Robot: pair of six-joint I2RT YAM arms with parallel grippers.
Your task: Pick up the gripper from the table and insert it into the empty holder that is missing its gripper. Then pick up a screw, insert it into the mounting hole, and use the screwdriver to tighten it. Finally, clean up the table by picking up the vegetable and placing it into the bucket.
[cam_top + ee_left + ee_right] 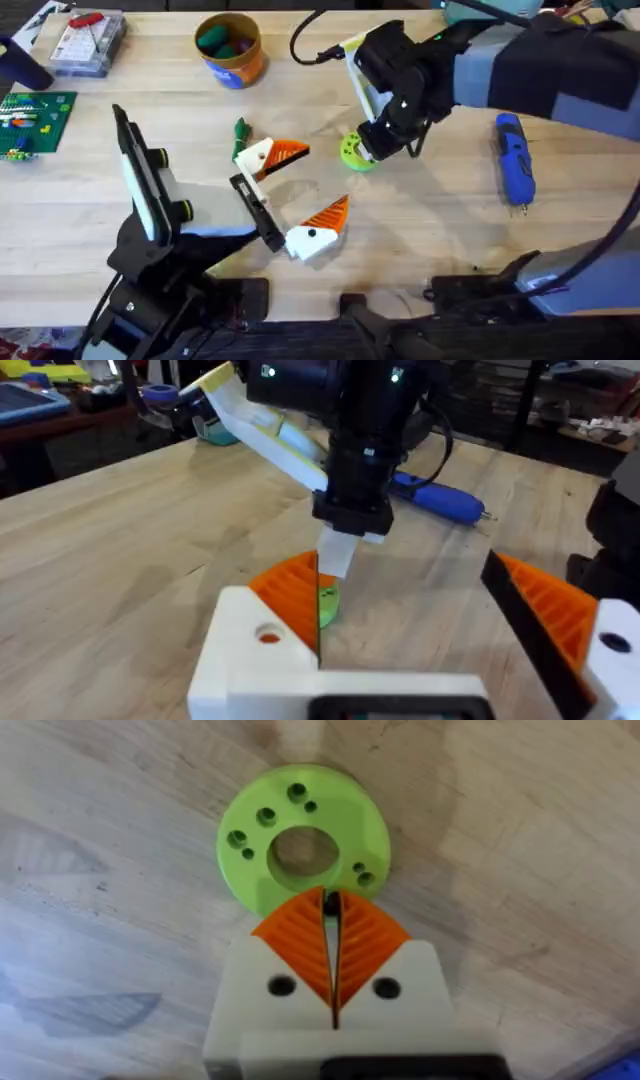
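My right gripper (366,150) points down over the lime-green disc (305,835), its orange pads shut on a small dark screw (330,903) just above the disc's rim. The left wrist view shows that same gripper (336,560) coming down on the disc (327,605). My left gripper (325,178) is raised over the table to the disc's left and is wide open with nothing in it. The dark-green vegetable (240,129) lies just behind the left gripper's far finger (270,156). At the back stands the orange bucket (231,62). The blue screwdriver (514,160) lies to the right. The holder is out of view.
A clear plastic box with a red-handled tool (88,40) and a green board (35,120) sit at the far left. Green and red toy pieces lie inside the bucket. A black cable (305,40) loops behind the right arm. Bare wood stretches between disc and screwdriver.
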